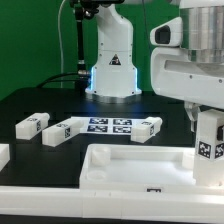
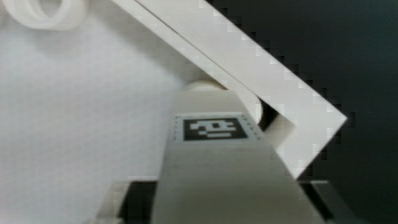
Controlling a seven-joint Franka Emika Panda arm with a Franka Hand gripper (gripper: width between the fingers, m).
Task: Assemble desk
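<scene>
The white rimmed desk top lies at the front of the black table. My gripper is at the exterior view's right, shut on a white leg block that it holds upright over the top's right corner. In the wrist view the gripper grips this leg, whose tag faces the camera, with dark fingers on either side. The leg's far end sits just inside the top's raised corner rim; whether it touches the floor of the top is hidden. Loose legs lie behind the top: two at the left and one at centre right.
The marker board lies flat between the loose legs, in front of the robot base. Another white part shows at the far left edge. A raised round socket shows at a corner of the desk top.
</scene>
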